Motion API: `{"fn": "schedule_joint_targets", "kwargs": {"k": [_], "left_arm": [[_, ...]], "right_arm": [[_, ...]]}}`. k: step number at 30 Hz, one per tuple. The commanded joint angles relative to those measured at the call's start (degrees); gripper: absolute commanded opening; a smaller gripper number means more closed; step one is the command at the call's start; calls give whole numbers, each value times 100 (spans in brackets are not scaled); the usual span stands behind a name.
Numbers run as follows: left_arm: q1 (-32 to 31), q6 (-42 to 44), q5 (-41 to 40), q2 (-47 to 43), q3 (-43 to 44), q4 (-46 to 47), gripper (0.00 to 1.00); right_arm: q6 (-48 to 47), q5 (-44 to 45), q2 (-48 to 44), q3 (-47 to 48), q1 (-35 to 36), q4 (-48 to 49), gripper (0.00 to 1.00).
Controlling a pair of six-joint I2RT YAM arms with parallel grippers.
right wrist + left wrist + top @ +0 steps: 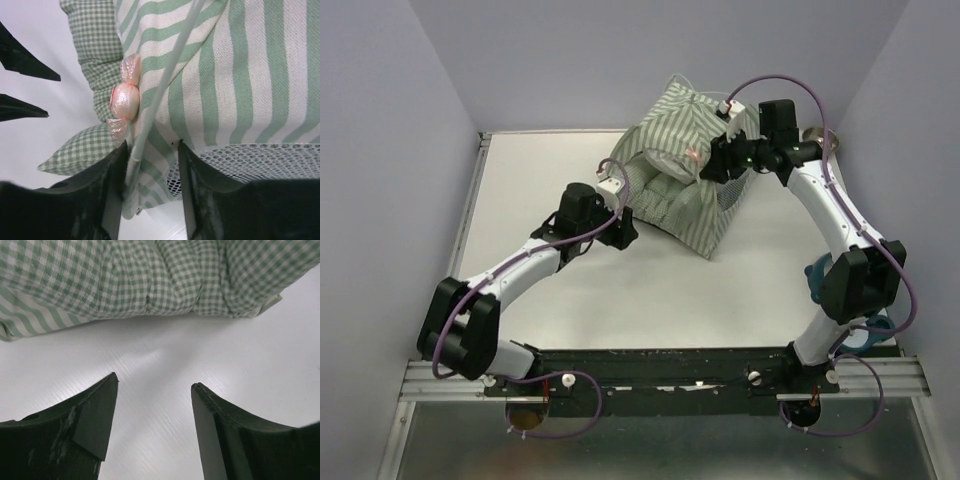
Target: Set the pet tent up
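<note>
The green-and-white striped pet tent (695, 205) lies crumpled at the back middle of the table (540, 190), with a checked cushion (655, 190) in it. My right gripper (713, 165) is at its upper part. In the right wrist view its open jaws (151, 150) stand either side of a striped fabric corner (235, 75), with a thin whitish pole (165, 85) along the left finger. A pink candy-shaped ornament and grey mesh (250, 160) are close by. My left gripper (622, 226) is open and empty (155, 385) over bare table, just short of the cushion's edge (150, 280).
A teal object (817, 275) sits behind the right arm at the table's right edge. A metal bowl-like thing (815, 133) shows at the back right. Walls close in the table on three sides. The left gripper's fingers (22, 67) show at the left of the right wrist view.
</note>
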Motion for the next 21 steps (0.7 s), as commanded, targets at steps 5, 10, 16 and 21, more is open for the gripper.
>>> {"fn": "schedule_joint_targets", "kwargs": {"k": [5,10,16,21], "left_arm": [[-195,-218,-430,1530,1044,1132,65],[-371,-113,-588,2628,2169,1230,57],[-388,-156,-983,3920,3619,975,51],[-450,28,-1361,4835,4770,388,48]], "right_arm": [[76,501,500,503,-38,314,20],[-99,405,614,529,-38,227,1],[-275,-8,781,626,-38,69,1],[-399,-44,869,705,-38,-81,1]]}}
